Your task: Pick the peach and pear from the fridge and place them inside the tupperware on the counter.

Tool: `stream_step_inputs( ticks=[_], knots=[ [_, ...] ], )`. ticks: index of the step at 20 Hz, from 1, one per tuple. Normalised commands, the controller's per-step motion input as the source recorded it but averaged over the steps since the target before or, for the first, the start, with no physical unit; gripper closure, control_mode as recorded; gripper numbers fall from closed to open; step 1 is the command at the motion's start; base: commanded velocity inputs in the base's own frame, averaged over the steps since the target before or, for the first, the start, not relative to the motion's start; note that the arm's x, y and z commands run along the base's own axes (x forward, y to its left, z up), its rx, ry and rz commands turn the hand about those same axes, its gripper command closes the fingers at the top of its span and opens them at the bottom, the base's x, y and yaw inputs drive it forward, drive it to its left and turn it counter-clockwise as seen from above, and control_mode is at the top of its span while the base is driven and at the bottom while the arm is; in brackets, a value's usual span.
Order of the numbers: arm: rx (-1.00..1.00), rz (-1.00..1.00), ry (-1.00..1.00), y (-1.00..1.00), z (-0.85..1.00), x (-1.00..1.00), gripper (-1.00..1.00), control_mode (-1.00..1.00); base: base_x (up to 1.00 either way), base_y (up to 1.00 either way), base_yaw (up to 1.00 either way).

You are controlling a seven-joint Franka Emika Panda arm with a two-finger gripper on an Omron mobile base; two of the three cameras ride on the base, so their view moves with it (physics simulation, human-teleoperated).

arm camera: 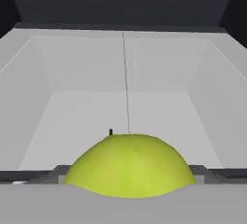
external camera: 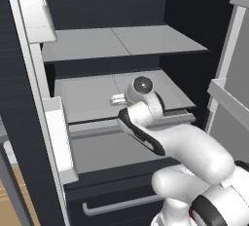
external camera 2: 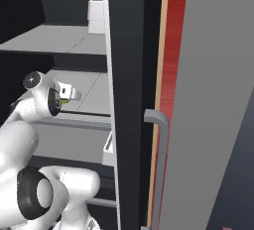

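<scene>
Arm: reaches into the open fridge (external camera: 121, 45), wrist over the grey middle shelf (external camera: 92, 98).
Claw (external camera: 116, 99): at the shelf level, fingers visible past the wrist; opening cannot be told, nor whether it has hold of anything.
Pear (arm camera: 129, 165): yellow-green, close up at the bottom centre of the hand view, short dark stem on top; a green sliver shows by the wrist in the right base view.
Door handle (external camera 2: 159, 164): grey bar, on the fridge door's edge.

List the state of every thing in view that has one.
fridge: door open, shelves exposed.
pear: close in front of the hand camera, at the gripper; whether it is gripped cannot be told.
gripper: reached in over the middle shelf; open or shut cannot be told.
</scene>
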Motion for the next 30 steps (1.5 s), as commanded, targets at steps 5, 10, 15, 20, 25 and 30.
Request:
stream_step_inputs(
  ticks=[5, 10, 15, 20, 25, 30],
  knots=[
    [0.01, 0.00, 0.01, -0.27, 0.70, -1.00, 1.00, -1.00, 0.00, 0.00, 0.00],
    [0.02, -0.02, 0.07, -0.26, 0.70, -1.00, 1.00, -1.00, 0.00, 0.00, 0.00],
    [0.01, -0.04, 0.06, -0.13, 0.87, -1.00, 1.00, -1.00, 0.00, 0.00, 0.00],
    [0.00, -0.02, 0.01, -0.15, 0.92, -1.00, 1.00, -1.00, 0.00, 0.00, 0.00],
    [0.00, -0.01, 0.04, -0.11, 0.84, -0.93, 1.00, -1.00, 0.00, 0.00, 0.00],
    [0.00, -0.02, 0.08, -0.11, 0.32, -0.45, 1.00, 1.00, -0.20, -0.14, -0.01]
  ],
)
